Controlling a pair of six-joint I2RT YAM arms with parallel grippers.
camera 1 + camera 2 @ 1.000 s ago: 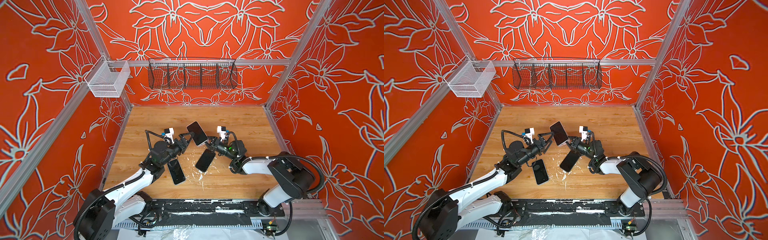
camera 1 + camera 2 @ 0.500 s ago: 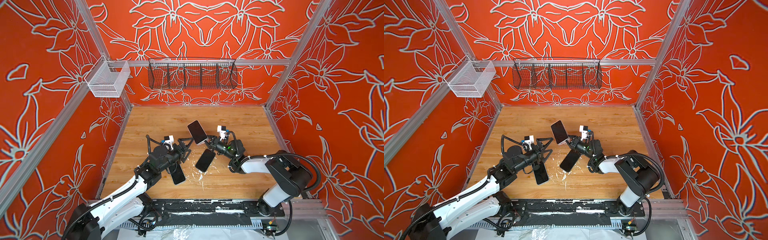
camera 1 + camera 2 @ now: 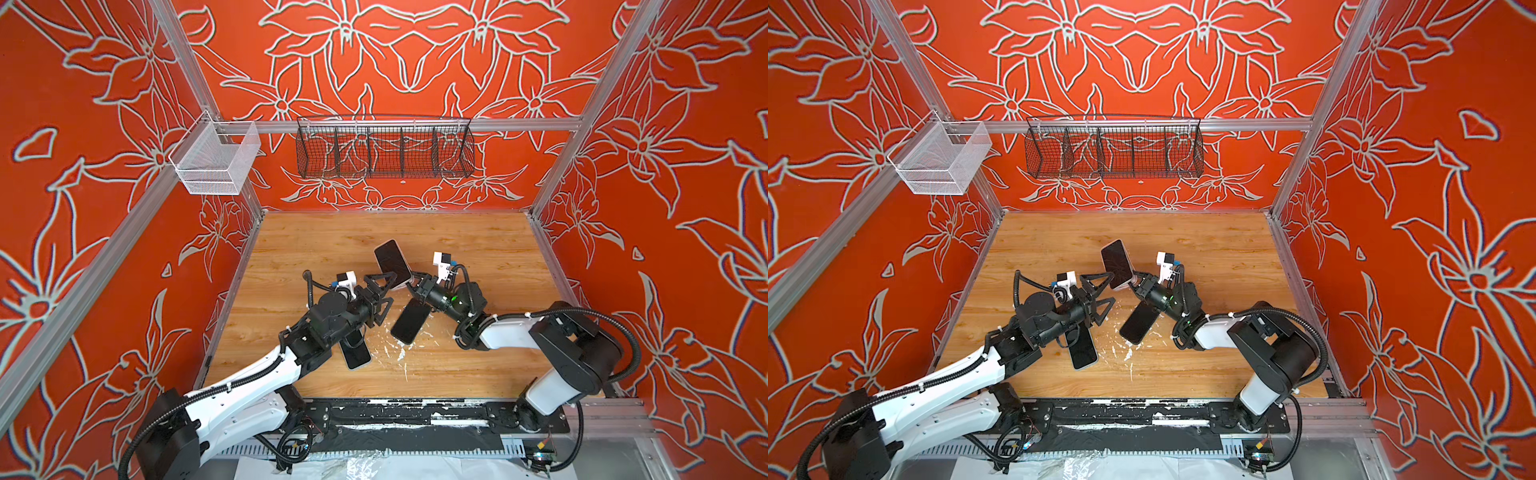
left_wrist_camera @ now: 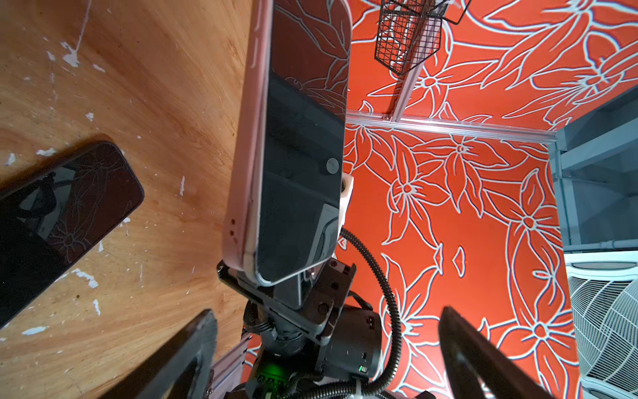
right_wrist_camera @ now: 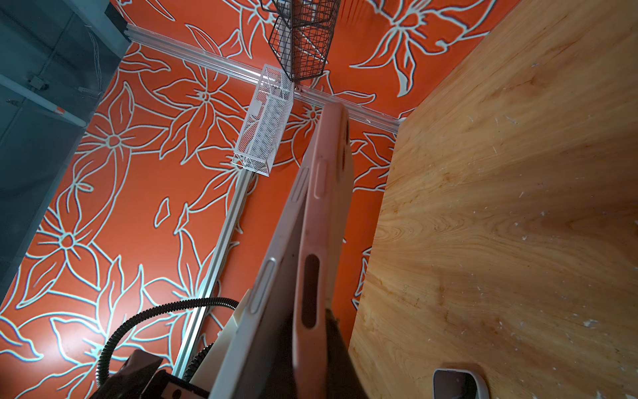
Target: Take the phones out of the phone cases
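A phone (image 3: 390, 259) (image 3: 1116, 262) with a dark screen sits in a pink phone case (image 4: 243, 145) and is held tilted above the wooden table. My right gripper (image 3: 415, 286) (image 3: 1139, 284) (image 5: 303, 362) is shut on the case's lower end. In the right wrist view the phone's grey side (image 5: 266, 304) stands apart from the case wall (image 5: 324, 241) near the jaws. My left gripper (image 3: 384, 293) (image 3: 1106, 291) (image 4: 328, 362) is open, empty, just left of and below the phone's lower end. Its fingers (image 4: 183, 359) flank the right gripper's body.
Two other dark phones lie flat on the table (image 3: 457, 365): one (image 3: 409, 322) (image 3: 1138, 322) under the right gripper, one (image 3: 355, 353) (image 3: 1081, 351) partly under my left arm. A white mesh basket (image 3: 216, 160) and a black wire basket (image 3: 384, 151) hang on the walls.
My left arm has sunk lower and its open gripper has moved down and right, closer to the phone's lower end. The right gripper and the phone have stayed still.
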